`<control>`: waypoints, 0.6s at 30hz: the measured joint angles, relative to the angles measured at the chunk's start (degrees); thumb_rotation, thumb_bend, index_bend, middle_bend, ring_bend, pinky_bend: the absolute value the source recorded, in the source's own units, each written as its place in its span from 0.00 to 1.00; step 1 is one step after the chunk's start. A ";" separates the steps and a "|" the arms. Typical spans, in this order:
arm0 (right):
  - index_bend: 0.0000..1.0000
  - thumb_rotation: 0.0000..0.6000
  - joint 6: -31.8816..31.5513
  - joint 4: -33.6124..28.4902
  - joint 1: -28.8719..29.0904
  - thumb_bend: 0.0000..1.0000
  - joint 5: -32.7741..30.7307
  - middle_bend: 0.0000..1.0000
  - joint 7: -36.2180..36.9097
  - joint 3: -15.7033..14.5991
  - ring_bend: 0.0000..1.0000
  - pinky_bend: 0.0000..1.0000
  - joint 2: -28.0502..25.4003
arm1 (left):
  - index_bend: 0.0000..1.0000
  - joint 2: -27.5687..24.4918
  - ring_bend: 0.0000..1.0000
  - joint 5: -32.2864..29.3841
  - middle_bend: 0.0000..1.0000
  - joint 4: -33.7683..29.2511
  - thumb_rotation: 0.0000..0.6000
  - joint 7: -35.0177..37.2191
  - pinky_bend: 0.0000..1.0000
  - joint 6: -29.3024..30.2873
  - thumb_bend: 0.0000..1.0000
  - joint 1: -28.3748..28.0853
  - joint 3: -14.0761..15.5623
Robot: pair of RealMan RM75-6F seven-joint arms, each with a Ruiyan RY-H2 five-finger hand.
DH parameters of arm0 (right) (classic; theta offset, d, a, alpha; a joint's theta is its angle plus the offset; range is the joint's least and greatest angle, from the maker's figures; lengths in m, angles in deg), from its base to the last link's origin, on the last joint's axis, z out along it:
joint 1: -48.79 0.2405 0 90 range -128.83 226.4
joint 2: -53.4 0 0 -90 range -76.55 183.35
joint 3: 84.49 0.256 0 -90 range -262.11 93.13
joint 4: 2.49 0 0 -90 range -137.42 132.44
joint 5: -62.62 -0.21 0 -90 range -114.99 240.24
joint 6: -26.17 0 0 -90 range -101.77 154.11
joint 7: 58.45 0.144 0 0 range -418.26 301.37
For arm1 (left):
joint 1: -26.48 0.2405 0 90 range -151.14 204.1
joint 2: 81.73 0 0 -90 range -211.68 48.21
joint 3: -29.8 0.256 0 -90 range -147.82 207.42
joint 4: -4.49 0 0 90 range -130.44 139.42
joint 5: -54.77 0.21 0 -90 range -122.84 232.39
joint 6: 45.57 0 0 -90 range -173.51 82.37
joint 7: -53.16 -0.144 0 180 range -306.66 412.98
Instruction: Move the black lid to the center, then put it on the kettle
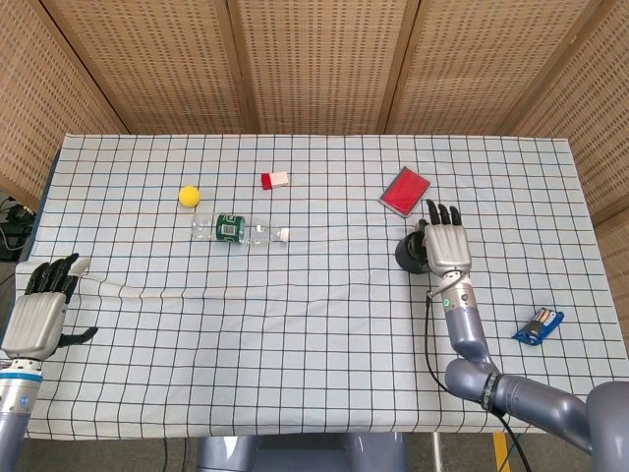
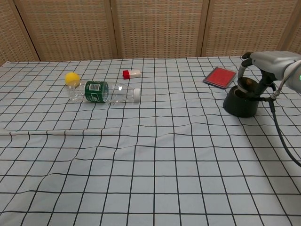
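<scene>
Right hand (image 1: 445,248) over the black kettle (image 2: 241,103), palm down, fingers (image 2: 245,71) curled around the black lid (image 2: 248,85). Lid held just above the kettle's open top, maybe touching it; hard to tell. Kettle standing upright on the right side of the tabletop (image 1: 314,354). Gray arm (image 1: 470,344) reaching back from the hand toward the near edge.

Just behind the kettle, a flat red box (image 1: 405,191), lying at a slant. To the right of the arm and near the tabletop's right edge, a small blue pack (image 1: 538,324).

Farther left, a clear bottle (image 1: 239,230) with a green label, lying on its side. Near it, a yellow ball (image 1: 189,196). Behind the bottle, a little red and white block (image 1: 274,180).

Left hand (image 1: 39,310) way over at the left edge, holding nothing, dark fingers stretched out and apart.

Tabletop covered with a white cloth with dark lines making squares, a bit wrinkled, with a long crease running from the left hand toward the middle. Behind it all, brown panels (image 1: 314,59) full of tiny holes, like a folding wall.
</scene>
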 measured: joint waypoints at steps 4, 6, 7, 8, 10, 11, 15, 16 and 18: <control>0.39 1.00 0.22 0.82 -0.01 0.48 0.03 0.02 0.33 0.20 0.00 0.00 0.43 | 0.00 -0.02 0.00 -0.05 0.00 -0.03 1.00 0.09 0.00 -0.26 0.07 -0.02 -0.01; 0.39 1.00 0.48 1.35 0.04 0.46 -0.13 0.02 0.52 0.39 0.00 0.00 0.66 | 0.00 -0.02 0.00 -0.04 0.00 -0.09 1.00 0.10 0.00 -0.58 0.07 -0.08 0.07; 0.39 1.00 0.68 1.77 0.09 0.46 -0.23 0.02 0.61 0.49 0.00 0.00 0.85 | 0.00 -0.04 0.00 0.01 0.00 -0.15 1.00 0.11 0.00 -0.72 0.07 -0.11 0.14; 0.39 1.00 0.82 2.10 0.14 0.46 -0.28 0.02 0.65 0.54 0.00 0.00 0.99 | 0.00 -0.08 0.00 0.11 0.00 -0.25 1.00 0.17 0.00 -0.80 0.07 -0.12 0.20; 0.39 1.00 1.02 2.85 0.25 0.45 -0.24 0.02 0.69 0.58 0.00 0.00 1.34 | 0.00 -0.17 0.00 0.21 0.00 -0.39 1.00 0.32 0.00 -0.91 0.07 -0.12 0.26; 0.39 1.00 1.06 3.18 0.29 0.45 -0.17 0.02 0.72 0.59 0.00 0.00 1.51 | 0.00 -0.25 0.00 0.23 0.00 -0.42 1.00 0.34 0.00 -0.95 0.07 -0.12 0.27; 0.38 1.00 1.38 4.71 0.44 0.42 0.49 0.02 1.33 0.64 0.00 0.00 2.33 | 0.00 -0.44 0.00 0.14 0.00 -0.57 1.00 0.51 0.00 -1.14 0.07 -0.13 0.21; 0.37 1.00 1.52 5.17 0.47 0.40 0.67 0.02 1.46 0.63 0.00 0.00 2.58 | 0.00 -0.48 0.00 0.13 0.00 -0.60 1.00 0.57 0.00 -1.19 0.07 -0.13 0.21; 0.35 1.00 1.73 5.77 0.50 0.36 0.88 0.01 1.58 0.59 0.00 0.00 2.91 | 0.00 -0.56 0.00 0.12 0.00 -0.63 1.00 0.70 0.00 -1.32 0.07 -0.14 0.21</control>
